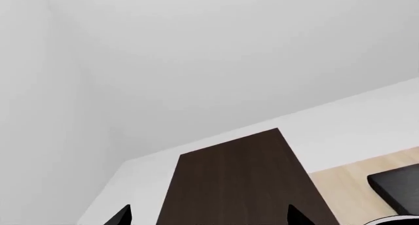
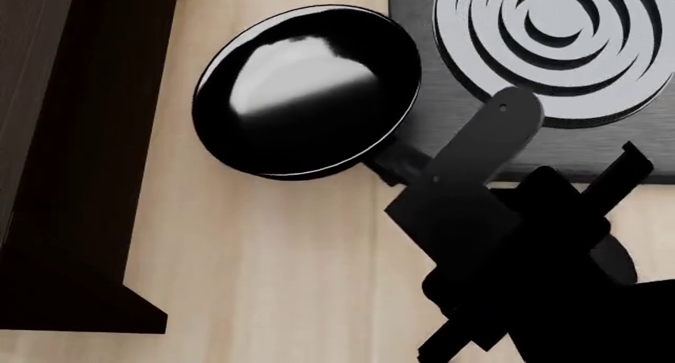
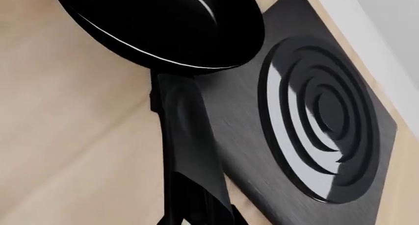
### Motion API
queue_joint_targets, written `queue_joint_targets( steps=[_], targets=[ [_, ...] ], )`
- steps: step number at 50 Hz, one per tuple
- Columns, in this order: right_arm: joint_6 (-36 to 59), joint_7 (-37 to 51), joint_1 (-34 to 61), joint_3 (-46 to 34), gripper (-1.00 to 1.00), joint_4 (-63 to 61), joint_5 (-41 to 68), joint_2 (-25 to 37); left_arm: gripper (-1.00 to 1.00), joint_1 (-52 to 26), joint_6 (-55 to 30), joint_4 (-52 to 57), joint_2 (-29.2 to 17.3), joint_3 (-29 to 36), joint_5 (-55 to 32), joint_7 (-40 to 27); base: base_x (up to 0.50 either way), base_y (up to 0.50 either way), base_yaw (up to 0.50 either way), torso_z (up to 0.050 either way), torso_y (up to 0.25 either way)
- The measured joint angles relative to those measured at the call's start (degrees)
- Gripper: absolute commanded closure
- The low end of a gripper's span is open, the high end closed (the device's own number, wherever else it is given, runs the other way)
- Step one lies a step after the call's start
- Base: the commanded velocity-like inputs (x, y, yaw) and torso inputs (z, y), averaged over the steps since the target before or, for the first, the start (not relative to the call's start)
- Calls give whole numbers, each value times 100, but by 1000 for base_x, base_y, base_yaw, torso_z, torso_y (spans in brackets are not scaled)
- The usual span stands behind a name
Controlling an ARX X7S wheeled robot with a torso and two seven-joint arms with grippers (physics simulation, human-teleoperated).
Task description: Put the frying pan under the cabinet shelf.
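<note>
The frying pan (image 2: 306, 90) is glossy black with a thin pale rim. It is over the wooden table between the cabinet shelf (image 2: 63, 181) and the burner plate, its edge overlapping the plate's corner. Its short handle (image 3: 186, 137) runs back into my right gripper (image 3: 196, 217), which is shut on it; in the head view that gripper (image 2: 413, 173) sits at the pan's near right. I cannot tell whether the pan touches the table. My left gripper (image 1: 209, 217) is open with nothing between its fingers, near the dark brown cabinet shelf (image 1: 242, 181). It is out of the head view.
The square black burner plate (image 2: 575, 145) with concentric rings lies right of the pan, seen close in the right wrist view (image 3: 236, 127) and at a corner (image 1: 396, 186) in the left wrist view. White walls stand behind the cabinet. Light wood table (image 2: 274, 268) spreads in front.
</note>
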Motion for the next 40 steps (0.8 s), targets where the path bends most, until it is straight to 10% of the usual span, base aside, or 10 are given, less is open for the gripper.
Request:
queue_joint_targets(
  steps=[40],
  targets=[
    [-599, -1333, -59, -1318, 100, 1103, -2403, -872, -100, 522, -9, 31, -99, -498, -26, 152, 1, 0, 1, 0, 0]
  ],
)
